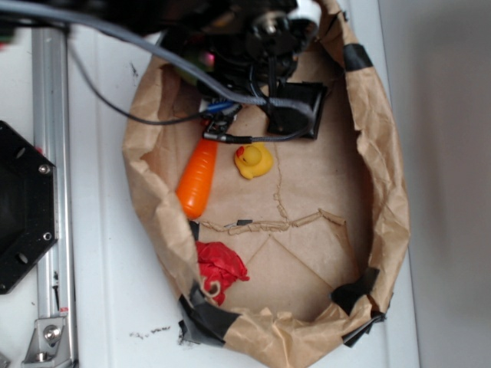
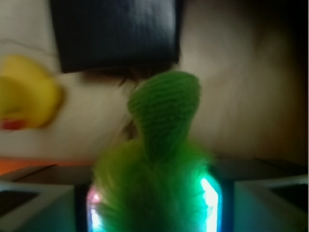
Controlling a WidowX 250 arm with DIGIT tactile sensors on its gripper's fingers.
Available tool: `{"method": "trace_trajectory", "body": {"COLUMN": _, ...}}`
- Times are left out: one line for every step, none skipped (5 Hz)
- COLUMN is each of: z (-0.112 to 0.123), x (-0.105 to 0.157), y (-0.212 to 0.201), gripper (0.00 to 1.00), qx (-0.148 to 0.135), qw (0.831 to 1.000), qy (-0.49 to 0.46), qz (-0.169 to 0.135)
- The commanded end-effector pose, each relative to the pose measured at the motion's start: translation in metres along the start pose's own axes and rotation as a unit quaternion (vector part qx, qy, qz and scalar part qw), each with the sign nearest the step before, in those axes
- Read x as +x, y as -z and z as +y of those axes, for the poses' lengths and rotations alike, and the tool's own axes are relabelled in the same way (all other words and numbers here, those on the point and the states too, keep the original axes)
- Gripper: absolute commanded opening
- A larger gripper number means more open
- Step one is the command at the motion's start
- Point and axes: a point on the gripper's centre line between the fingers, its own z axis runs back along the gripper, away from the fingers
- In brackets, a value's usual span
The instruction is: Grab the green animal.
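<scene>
The green animal (image 2: 161, 125) is a fuzzy lime-green plush that fills the lower middle of the wrist view. It sits between my two fingers, which press on it from both sides and glow with coloured light. My gripper (image 2: 154, 198) is shut on it. In the exterior view my gripper (image 1: 220, 115) is at the back of the paper bag under the black arm, and the plush is hidden beneath the arm there.
The brown paper bag (image 1: 383, 176) has raised crumpled walls all round. Inside it lie a yellow duck (image 1: 253, 161), an orange carrot (image 1: 197, 178), a red cloth item (image 1: 220, 264) and a black square piece (image 1: 298, 109). The duck (image 2: 24, 92) and the black piece (image 2: 116, 34) also show in the wrist view.
</scene>
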Motion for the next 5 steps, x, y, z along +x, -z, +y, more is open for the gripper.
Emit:
{"method": "trace_trajectory", "body": {"z": -0.055, "x": 0.017, "y": -0.115, "gripper": 0.00, "qx": -0.032, "qw": 0.997, "qy": -0.059, "qz": -0.047}}
{"method": "trace_trajectory", "body": {"z": -0.072, "x": 0.024, "y": -0.112, "gripper": 0.00, "qx": -0.043, "qw": 0.994, "qy": -0.088, "qz": -0.043}}
{"method": "trace_trajectory", "body": {"z": -0.085, "x": 0.036, "y": -0.101, "gripper": 0.00, "qx": -0.045, "qw": 0.988, "qy": -0.129, "qz": -0.072}}
{"method": "trace_trajectory", "body": {"z": -0.088, "x": 0.044, "y": -0.097, "gripper": 0.00, "qx": -0.044, "qw": 0.986, "qy": -0.137, "qz": -0.084}}
{"method": "trace_trajectory", "body": {"z": -0.088, "x": 0.038, "y": -0.097, "gripper": 0.00, "qx": -0.048, "qw": 0.984, "qy": -0.147, "qz": -0.092}}
